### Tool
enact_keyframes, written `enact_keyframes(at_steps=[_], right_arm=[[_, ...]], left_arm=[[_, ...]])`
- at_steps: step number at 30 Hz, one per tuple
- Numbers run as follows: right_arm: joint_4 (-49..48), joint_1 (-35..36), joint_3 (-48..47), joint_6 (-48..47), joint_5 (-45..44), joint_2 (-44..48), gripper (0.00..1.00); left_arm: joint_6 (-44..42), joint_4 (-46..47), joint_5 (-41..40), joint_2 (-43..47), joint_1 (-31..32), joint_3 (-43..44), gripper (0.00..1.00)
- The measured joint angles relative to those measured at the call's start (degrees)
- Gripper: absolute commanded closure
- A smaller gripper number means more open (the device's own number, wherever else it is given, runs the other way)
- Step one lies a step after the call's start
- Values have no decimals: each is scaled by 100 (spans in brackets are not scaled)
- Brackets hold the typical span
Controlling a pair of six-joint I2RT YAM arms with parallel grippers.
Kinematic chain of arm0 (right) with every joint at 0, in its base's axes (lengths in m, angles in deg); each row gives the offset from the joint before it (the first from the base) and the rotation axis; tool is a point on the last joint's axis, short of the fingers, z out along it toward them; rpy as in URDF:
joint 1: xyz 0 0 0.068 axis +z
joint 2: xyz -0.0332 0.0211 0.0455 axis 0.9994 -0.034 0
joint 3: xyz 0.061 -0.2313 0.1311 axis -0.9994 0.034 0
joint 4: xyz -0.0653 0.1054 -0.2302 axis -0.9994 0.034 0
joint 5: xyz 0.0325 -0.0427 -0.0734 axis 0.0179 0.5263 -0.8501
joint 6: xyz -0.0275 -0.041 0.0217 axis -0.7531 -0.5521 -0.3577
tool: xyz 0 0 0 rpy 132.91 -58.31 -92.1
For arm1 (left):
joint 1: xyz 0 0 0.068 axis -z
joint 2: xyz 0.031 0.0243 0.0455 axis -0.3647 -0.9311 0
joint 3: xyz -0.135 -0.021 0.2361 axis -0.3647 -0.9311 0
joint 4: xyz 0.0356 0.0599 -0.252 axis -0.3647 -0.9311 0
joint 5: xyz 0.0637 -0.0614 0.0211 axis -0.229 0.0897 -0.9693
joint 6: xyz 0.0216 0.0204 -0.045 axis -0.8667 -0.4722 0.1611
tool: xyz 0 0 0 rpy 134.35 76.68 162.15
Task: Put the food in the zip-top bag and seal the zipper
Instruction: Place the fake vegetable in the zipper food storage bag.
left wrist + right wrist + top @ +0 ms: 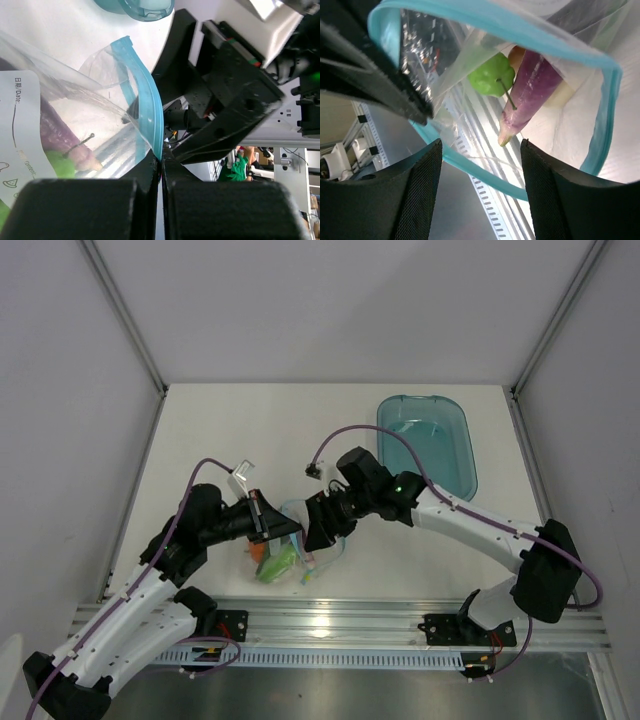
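The clear zip-top bag (pixel 300 558) hangs between my two grippers near the table's front edge, its mouth open. My left gripper (pixel 283 525) is shut on the light blue zipper (pixel 147 105) at the mouth edge, pinched at the fingertips (pixel 161 159). My right gripper (pixel 322 532) is open, and the lower zipper strip (pixel 485 172) passes between its fingers (pixel 420 190). Inside the bag lie the purple eggplant (pixel 530 90), a green piece (pixel 492 75) and an orange piece (pixel 517 52). The bag's white label (pixel 20 140) faces the left wrist camera. The white-pink round piece is partly hidden behind the eggplant.
A translucent blue oval tray (pixel 425 445) stands at the back right. An aluminium rail (pixel 400 615) runs along the table's front edge, just below the bag.
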Motion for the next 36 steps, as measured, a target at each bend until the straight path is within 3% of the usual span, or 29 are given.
enact_keyframes(at_steps=[13,20,26,36], right_arm=[[380,0,372,-118,-369,404,39],[546,127,470,35,-573,1196,39],[463,313,570,699,-767,1628,38],[-79,1185,911,1694,-1513,1294,40]], left_arm=[[46,13,-4,4,0,-13,99],[87,9,-94,42,0,-13,99],[236,76,-249,37,0,-11,99],[527,452,-308,-227,0,-13,99]])
